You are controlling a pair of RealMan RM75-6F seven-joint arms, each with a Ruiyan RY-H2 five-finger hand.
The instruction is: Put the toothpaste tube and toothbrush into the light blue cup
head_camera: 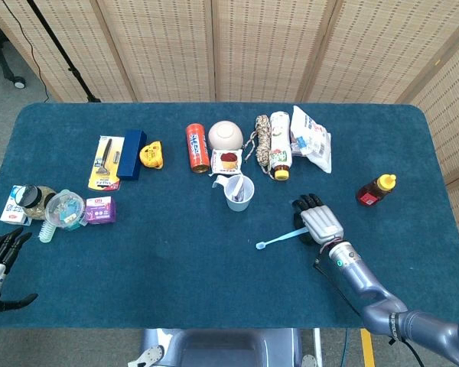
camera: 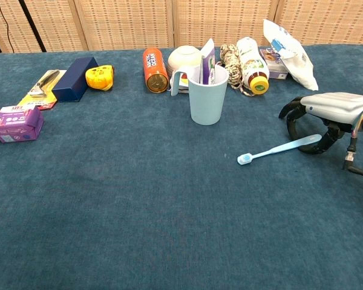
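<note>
The light blue cup (head_camera: 239, 193) (camera: 207, 95) stands mid-table with the toothpaste tube (camera: 207, 60) upright inside it. A light blue toothbrush (head_camera: 281, 238) (camera: 278, 149) lies flat on the cloth to the cup's right, bristle end pointing left. My right hand (head_camera: 319, 222) (camera: 327, 118) arches over the handle's far end, fingers curved down to the table and thumb beside the handle tip, with a wide gap between them. At the table's near left edge my left hand (head_camera: 0, 256) hovers with fingers spread, holding nothing.
Behind the cup stand an orange can (camera: 155, 69), a white bowl (camera: 184, 58), a rope coil (camera: 232, 57), a bottle (camera: 253, 59) and a white bag (camera: 287, 48). A honey bottle (head_camera: 376, 189) is at the right; a purple box (camera: 15, 122) and a blue box (camera: 76, 78) at the left.
</note>
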